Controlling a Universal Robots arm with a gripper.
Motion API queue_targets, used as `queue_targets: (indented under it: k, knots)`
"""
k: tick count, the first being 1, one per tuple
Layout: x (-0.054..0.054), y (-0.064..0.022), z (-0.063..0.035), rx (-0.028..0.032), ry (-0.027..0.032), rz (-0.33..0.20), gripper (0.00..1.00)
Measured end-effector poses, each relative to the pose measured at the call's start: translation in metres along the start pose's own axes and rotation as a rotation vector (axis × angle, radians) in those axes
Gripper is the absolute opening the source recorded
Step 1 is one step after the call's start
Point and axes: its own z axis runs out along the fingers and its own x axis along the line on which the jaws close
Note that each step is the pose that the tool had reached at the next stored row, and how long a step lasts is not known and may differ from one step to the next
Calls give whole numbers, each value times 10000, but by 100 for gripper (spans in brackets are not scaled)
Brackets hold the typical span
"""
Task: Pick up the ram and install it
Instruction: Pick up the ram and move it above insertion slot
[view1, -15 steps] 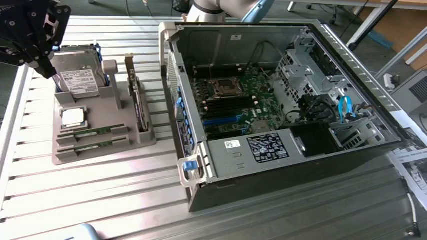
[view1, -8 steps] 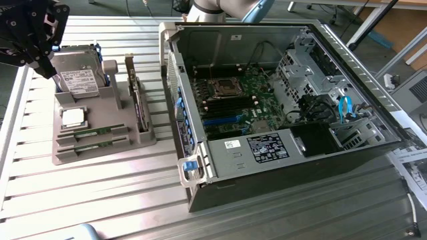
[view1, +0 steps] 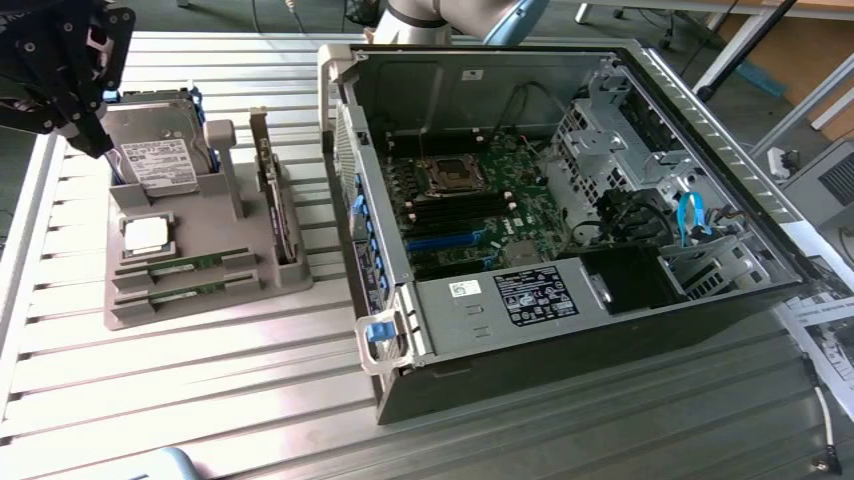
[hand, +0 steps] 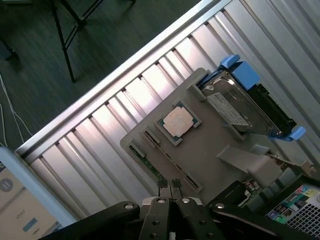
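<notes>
**Closed gripper above the parts tray, ram waiting in its slots**

Here we are at the approach, by my read, with the pick not yet made. The gripper (hand: 169, 185) hangs over the grey tray (view1: 187, 210) with its 2 fingers pressed together and nothing between them. In the exterior view it sits up by the hard drive end. The ram (view1: 180, 265) lies at the tray's opposite end, well apart from the fingertips, standing on edge in its slot and untouched.

What does a grasp call for from here? As I judge it, the fingers must part first. Then they need to line up across the stick's thin edge and come down squarely, because the stick sits low in its groove and offers little to pinch. Its neighbour (view1: 171, 291) lies just beside it, so there's small room for error.

Now the count, big to small:
- 1 slatted metal desk (view1: 200, 400) carries everything.
- 1 open computer case (view1: 454, 320) is on the exterior view's right, with 1 green motherboard (view1: 467, 200) inside.
- 1 tray is on the exterior view's left.
- 1 hard drive (view1: 158, 150) stands propped in the tray.
- 1 expansion card (view1: 271, 200) stands on edge along the tray's side.
- 2 ram sticks lie parallel.
- 1 square silver processor chip (view1: 144, 233) sits between the drive and the sticks.
</notes>
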Motion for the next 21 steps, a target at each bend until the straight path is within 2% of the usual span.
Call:
queue_targets:
  k: [11,21]
  knots:
    - [0,0,0,14,70,-899,11]
    - [0,0,0,53,173,-1755,11]
